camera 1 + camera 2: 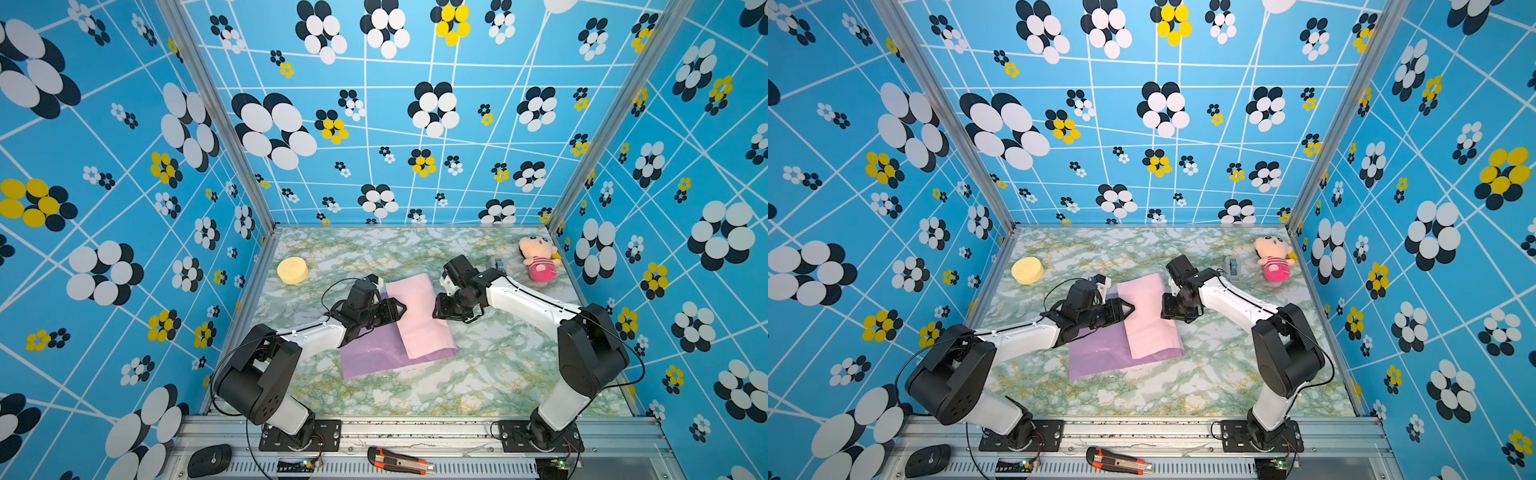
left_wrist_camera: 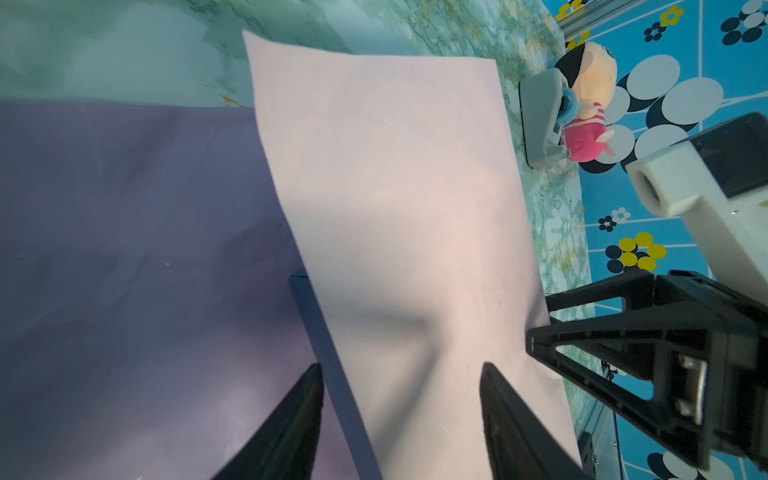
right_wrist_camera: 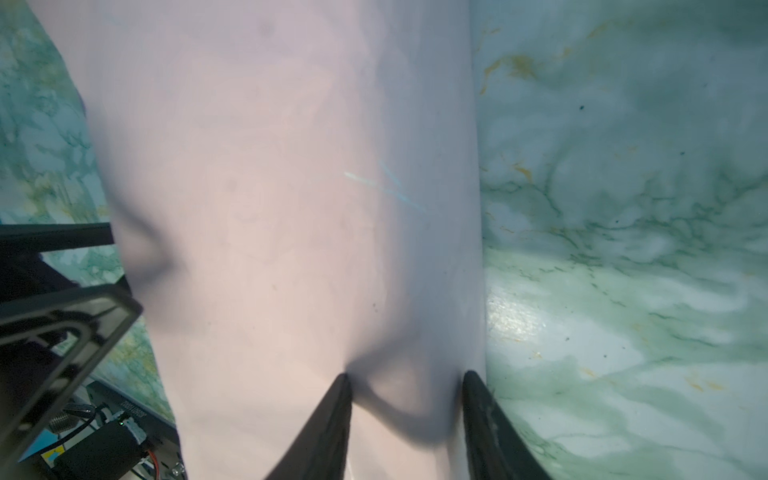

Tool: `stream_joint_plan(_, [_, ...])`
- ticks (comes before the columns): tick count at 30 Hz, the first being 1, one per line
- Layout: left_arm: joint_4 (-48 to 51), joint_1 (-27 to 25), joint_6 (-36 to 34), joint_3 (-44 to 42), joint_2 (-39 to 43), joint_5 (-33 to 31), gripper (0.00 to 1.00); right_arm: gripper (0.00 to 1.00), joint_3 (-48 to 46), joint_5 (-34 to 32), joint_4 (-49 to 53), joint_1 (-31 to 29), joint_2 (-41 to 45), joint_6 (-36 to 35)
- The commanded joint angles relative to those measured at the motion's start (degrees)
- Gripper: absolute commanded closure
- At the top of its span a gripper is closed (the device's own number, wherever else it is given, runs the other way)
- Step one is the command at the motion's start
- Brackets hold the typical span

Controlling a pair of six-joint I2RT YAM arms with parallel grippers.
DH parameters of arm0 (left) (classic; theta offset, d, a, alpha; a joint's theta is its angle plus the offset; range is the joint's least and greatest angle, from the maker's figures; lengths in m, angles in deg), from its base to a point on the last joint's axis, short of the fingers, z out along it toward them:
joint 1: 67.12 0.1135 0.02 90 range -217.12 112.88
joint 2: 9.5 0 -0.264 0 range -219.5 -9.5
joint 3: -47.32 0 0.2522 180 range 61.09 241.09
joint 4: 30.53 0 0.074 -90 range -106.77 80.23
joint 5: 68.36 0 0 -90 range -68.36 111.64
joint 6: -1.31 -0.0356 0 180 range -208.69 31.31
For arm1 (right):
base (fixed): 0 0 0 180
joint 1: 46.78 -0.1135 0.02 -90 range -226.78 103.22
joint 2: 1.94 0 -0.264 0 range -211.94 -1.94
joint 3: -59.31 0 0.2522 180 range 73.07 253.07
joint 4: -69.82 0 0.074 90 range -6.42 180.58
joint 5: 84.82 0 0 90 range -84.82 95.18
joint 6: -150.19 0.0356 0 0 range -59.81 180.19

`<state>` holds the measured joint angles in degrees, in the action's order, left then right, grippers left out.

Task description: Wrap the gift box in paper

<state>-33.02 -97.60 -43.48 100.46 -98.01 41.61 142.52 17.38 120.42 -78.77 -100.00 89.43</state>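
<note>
Nearest, along the grey metal front rail (image 1: 457, 434): black oval mouse-shaped object (image 1: 209, 460) at the left, orange-and-black utility knife (image 1: 399, 461) toward the middle. Beyond, on the green-and-white marbled tabletop (image 1: 498, 365), going rightward: round pale-yellow sponge disc (image 1: 292, 270) near the far left edge, well apart from everything else. Then the large thin paper sheet (image 1: 370, 357) around the middle of the table, lilac side up where lying flat, pale pink side up where folded over as a long flap (image 1: 419, 320) on the right part of the sheet. Beneath that flap, the dark navy-blue cardboard gift box (image 2: 315, 316): not made out in the top views, only one straight dark edge showing in the left wrist view, right along the flap's edge. Over that same edge, the left gripper (image 1: 400, 309), jaws apart, one black finger (image 2: 291, 428) above the lilac side, its partner above the pink flap, box edge between them, nothing clamped. Facing it from the flap's other side, the right gripper (image 3: 405, 373), jaws apart too, both tips touching the pink paper, a wide strip of it between them, a pucker at one tip, nothing clamped. Farther right, behind the right arm (image 1: 528, 303), small grey tape dispenser (image 1: 1233, 268), upright, and just beside it a cream-and-pink plush doll (image 1: 538, 257) near the far right corner. All around, blue walls (image 1: 104, 166) printed with black, white and yellow flowers.
</note>
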Motion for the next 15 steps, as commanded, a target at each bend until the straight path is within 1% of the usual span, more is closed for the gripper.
stream_joint_plan(1, [-2.3,-1.0,1.0,-0.7,-2.3,0.7,0.42,0.53,-2.6,-3.5,-0.3,-1.1,1.8,5.7])
stream_joint_plan(5, [-2.0,-1.3,0.7,0.7,-4.5,0.3,0.49,0.52,-4.2,-4.5,-1.7,-1.5,3.8,7.8])
stream_joint_plan(7, [-1.4,-1.3,0.0,1.4,-5.6,-0.1,0.53,0.49,-4.7,-4.5,-1.8,-1.7,4.7,7.9])
stream_joint_plan(10, [-0.1,-1.3,-1.7,3.1,-7.2,0.0,0.56,0.44,-4.7,-5.7,-1.1,-0.9,6.8,6.5])
stream_joint_plan(12, [0.2,-1.2,-2.6,4.3,-8.3,0.5,0.56,0.41,-4.4,-3.8,-0.9,1.1,7.6,5.1])
stream_joint_plan(13, [0.4,-1.2,-3.1,4.9,-8.8,0.9,0.59,0.4,-4.0,-3.0,-0.5,1.9,7.5,4.3])
stream_joint_plan(15, [1.7,-0.9,-4.6,6.9,-9.9,1.7,0.6,0.39,-2.2,-2.1,0.9,3.1,6.4,2.1])
